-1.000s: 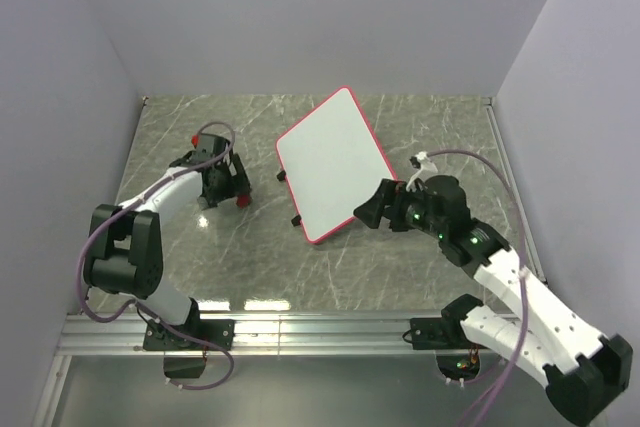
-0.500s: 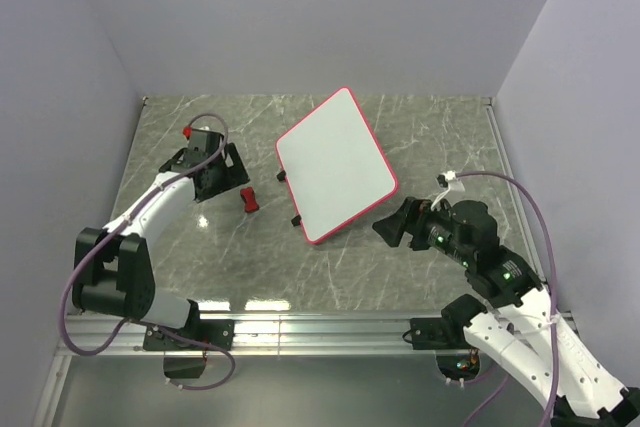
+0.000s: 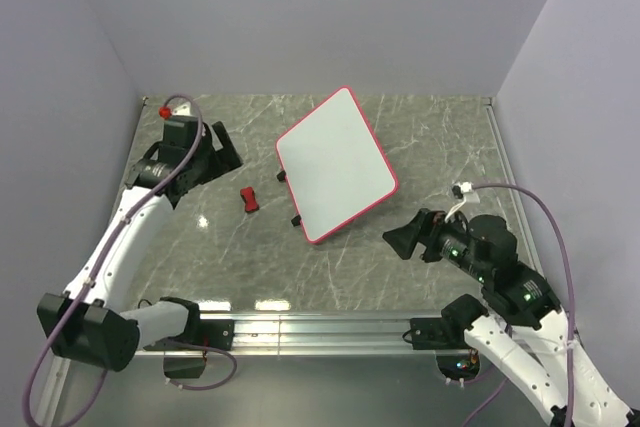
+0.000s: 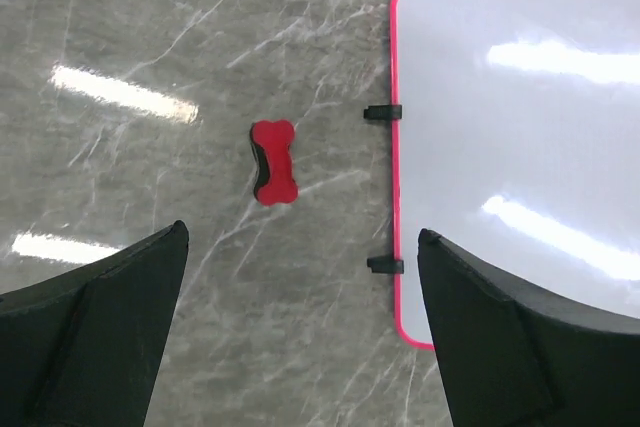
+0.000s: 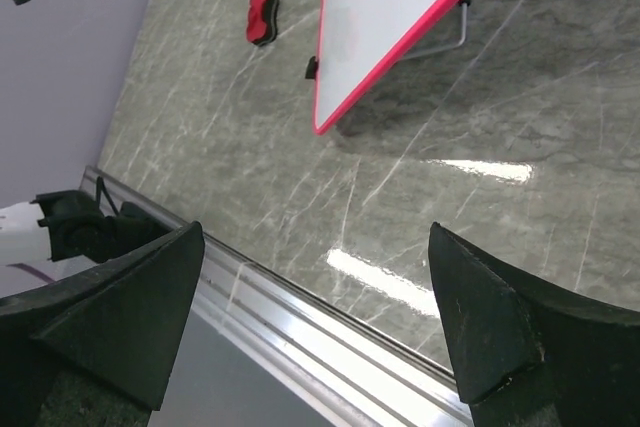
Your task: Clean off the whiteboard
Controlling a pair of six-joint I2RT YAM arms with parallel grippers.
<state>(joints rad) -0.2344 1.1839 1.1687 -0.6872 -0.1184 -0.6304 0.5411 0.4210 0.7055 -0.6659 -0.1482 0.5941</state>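
The whiteboard [image 3: 335,164] lies tilted on the table's middle, white with a red-pink frame and black feet on its left edge; its face looks blank. It also shows in the left wrist view [image 4: 520,127] and the right wrist view [image 5: 390,17]. The small red-and-black eraser [image 3: 248,200] lies on the table left of the board, and shows in the left wrist view [image 4: 273,162] and the right wrist view [image 5: 262,16]. My left gripper [image 3: 222,150] is open and empty, raised up and left of the eraser. My right gripper [image 3: 402,238] is open and empty, off the board's lower right.
A grey marbled table [image 3: 240,257] is walled by pale panels on three sides. An aluminium rail [image 3: 320,327] runs along the near edge, seen also in the right wrist view [image 5: 300,327]. A wire stand [image 5: 450,42] props the board's underside.
My left gripper rose back to the upper left. My right gripper drew back from the board's lower corner toward the near right.
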